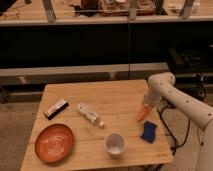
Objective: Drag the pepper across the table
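Observation:
The pepper (142, 114) is a small orange-red tapered thing lying on the light wooden table (115, 97) near its right edge. My gripper (146, 107) is at the end of the white arm, pointing down right over the pepper's upper end and seemingly touching it. The arm (175, 100) comes in from the right.
A blue sponge-like thing (148, 132) lies just in front of the pepper. A white cup (115, 143) stands at the front middle. A clear bottle (90, 114) lies at the centre, a dark bar (56, 108) at the left, a round orange plate (54, 143) at the front left.

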Tool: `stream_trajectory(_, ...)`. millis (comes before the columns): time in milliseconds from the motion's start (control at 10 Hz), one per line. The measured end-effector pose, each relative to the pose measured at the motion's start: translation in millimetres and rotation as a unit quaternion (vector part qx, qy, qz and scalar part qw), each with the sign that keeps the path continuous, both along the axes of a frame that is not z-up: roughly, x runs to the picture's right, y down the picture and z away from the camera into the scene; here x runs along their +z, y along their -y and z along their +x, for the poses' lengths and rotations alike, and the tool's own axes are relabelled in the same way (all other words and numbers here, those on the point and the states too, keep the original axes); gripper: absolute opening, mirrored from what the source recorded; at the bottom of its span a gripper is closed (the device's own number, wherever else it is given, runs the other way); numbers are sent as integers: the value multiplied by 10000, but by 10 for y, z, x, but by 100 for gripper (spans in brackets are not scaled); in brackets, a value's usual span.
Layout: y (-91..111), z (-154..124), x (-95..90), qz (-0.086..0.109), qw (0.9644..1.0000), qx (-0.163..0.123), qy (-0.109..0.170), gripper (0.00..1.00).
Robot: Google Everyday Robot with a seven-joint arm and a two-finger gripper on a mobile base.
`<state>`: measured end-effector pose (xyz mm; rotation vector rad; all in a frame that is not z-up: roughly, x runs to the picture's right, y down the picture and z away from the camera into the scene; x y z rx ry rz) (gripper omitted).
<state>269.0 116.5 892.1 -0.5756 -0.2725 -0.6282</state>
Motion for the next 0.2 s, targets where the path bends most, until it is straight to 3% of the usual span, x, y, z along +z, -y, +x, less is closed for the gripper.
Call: stream_trajectory(200,1,-17,12,-22,10000,-25,-30,0)
